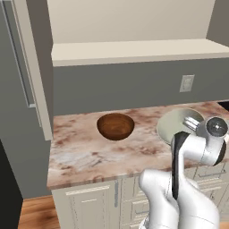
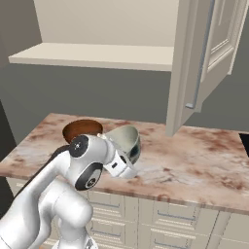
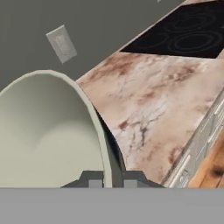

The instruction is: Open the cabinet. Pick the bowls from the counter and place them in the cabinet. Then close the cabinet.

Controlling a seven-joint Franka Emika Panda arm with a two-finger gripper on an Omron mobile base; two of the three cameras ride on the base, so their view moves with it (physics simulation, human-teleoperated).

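Note:
My gripper [image 3: 111,178] is shut on the rim of the pale grey-green bowl [image 3: 43,131], one finger inside and one outside. That bowl [image 1: 178,121] hangs tipped on its side low over the counter [image 1: 89,152], right of centre, with the gripper [image 1: 191,124] at its right edge. From the right it shows as a tilted bowl [image 2: 127,140] in front of the hand [image 2: 129,154]. The reddish-brown wooden bowl [image 1: 115,126] sits upright on the counter to the left, near the back wall. The cabinet [image 1: 134,51] above stands open, its shelf bare.
The open left cabinet door [image 1: 31,67] juts out over the counter's left end, and the right door [image 2: 194,63] hangs open on the other side. A wall outlet [image 1: 186,83] sits behind the held bowl. A black cooktop [image 3: 183,33] lies further right. Base cupboards [image 1: 98,205] run below.

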